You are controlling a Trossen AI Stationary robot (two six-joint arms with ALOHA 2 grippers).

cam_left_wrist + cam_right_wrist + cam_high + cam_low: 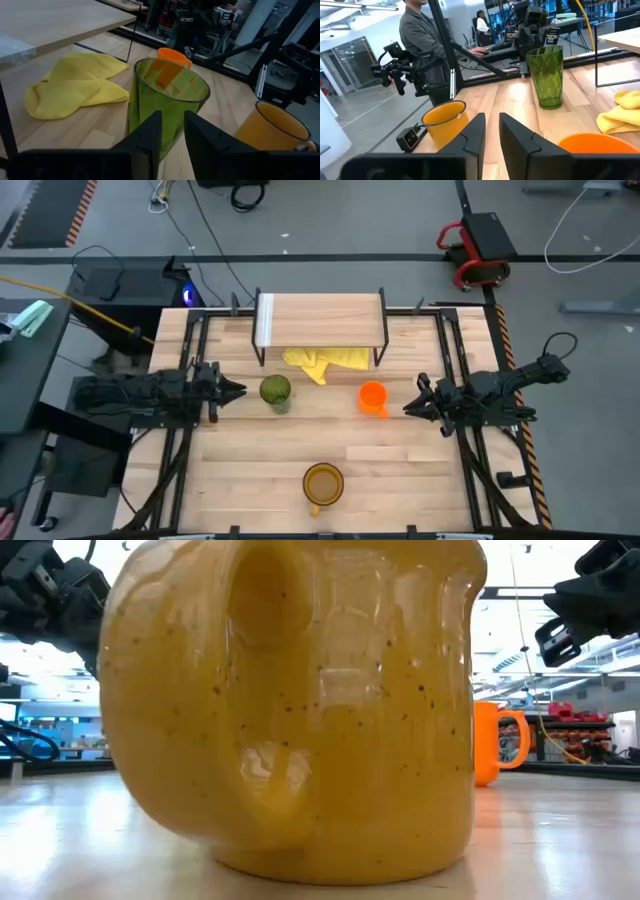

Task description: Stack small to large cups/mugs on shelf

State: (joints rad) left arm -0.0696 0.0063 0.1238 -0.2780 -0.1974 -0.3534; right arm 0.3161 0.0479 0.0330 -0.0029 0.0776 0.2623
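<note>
Your left hand (237, 390) hovered with fingers slightly parted, holding nothing — the green tumbler (275, 390) stood upright just ahead of it on the table (400, 480), in front of the shelf (320, 315).

From straight overhead we take in the whole slatted wooden table (330, 440). At table height we're pressed against the speckled amber-yellow handled mug (300, 700), facing the room. Both wrist cameras, looking in from opposite sides, share the translucent green faceted tumbler (167, 102) (546, 75).
</note>
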